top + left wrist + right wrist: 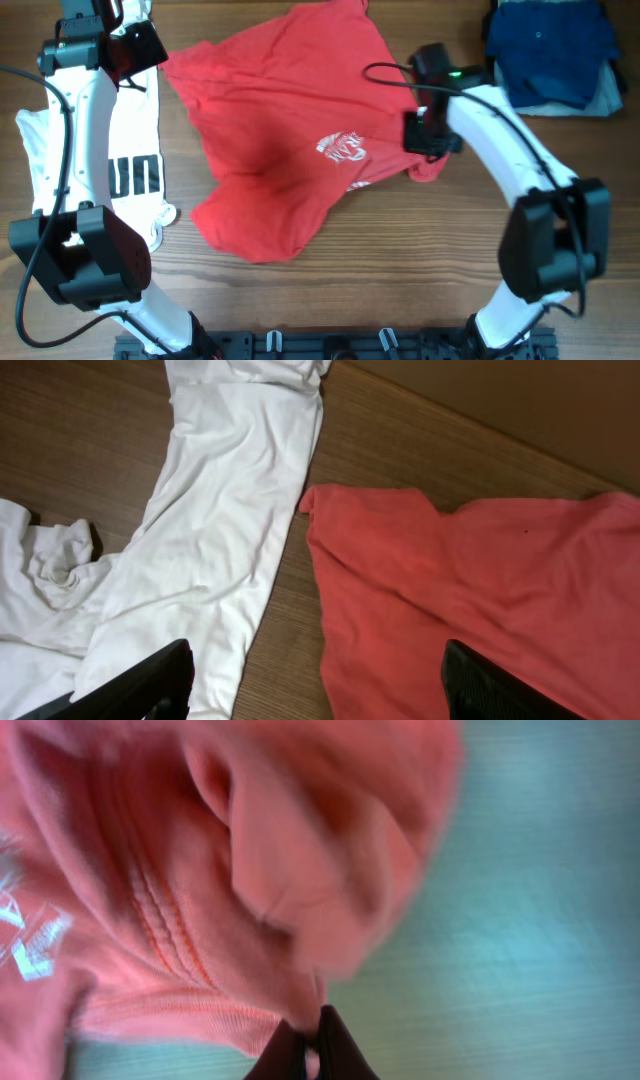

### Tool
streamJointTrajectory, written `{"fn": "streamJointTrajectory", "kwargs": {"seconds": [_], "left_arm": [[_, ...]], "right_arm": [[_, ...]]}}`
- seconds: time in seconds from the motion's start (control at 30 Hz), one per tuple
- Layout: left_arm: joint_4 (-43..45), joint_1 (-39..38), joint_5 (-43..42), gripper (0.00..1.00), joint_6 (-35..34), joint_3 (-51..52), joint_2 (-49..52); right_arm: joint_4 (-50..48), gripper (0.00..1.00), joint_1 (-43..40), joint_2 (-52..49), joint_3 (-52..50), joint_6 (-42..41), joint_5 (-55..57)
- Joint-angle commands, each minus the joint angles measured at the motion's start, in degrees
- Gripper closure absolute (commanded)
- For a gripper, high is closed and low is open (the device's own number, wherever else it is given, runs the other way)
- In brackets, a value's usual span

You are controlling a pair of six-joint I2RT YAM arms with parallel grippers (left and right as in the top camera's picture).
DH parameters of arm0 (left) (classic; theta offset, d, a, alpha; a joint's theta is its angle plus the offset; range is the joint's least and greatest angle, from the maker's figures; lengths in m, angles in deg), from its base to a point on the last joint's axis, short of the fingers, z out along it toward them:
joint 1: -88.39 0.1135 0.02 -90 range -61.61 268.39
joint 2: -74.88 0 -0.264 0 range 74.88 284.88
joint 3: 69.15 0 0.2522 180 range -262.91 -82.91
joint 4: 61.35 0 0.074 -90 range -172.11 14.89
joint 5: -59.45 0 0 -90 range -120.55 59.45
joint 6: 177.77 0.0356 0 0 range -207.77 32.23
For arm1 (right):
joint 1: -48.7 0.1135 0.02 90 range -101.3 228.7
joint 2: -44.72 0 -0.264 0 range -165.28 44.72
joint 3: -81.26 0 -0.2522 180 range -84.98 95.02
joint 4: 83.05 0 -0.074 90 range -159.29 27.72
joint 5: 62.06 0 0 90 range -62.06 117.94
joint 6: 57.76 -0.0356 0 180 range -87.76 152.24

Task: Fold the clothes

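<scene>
The red T-shirt (280, 150) lies bunched mid-tabletop (400, 270); gripping it to spread it looks like the step in hand. The right hand (312, 1048) is clenched on fabric at its right edge, and the left hand (315, 682) hangs released above the white shirt. Next, likely: take the red shirt's left sleeve and pull flat. The right wrist view shows the pinch.

White shirt (133, 150), 9 o'clock on the table: big black block print (133, 178), two letters legible, "UN"; the rest is hidden. Red shirt (280, 120), centre: white chest lettering (342, 150), too small to read.
</scene>
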Motion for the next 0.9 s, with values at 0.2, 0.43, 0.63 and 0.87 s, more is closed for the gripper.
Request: {"fn": "streamJointTrajectory", "kwargs": {"seconds": [0.2, 0.43, 0.63, 0.87], "left_arm": [[0.3, 0.1, -0.7, 0.17, -0.7, -0.1, -0.3], [0.3, 0.1, -0.7, 0.16, -0.4, -0.1, -0.3], [0.3, 0.1, -0.7, 0.15, -0.1, -0.1, -0.3], [0.0, 0.1, -0.7, 0.15, -0.1, -0.1, -0.3]], "right_arm": [[14.3, 0.96, -1.5, 1.7, -1.2, -1.9, -6.0], [18.0, 0.96, -1.5, 1.7, -8.0, -2.3, -9.3], [16.1, 0.83, -1.5, 2.0, -9.8, -0.6, -11.4], [5.2, 0.46, -1.6, 10.2, -9.2, 2.4, -12.5]]}}
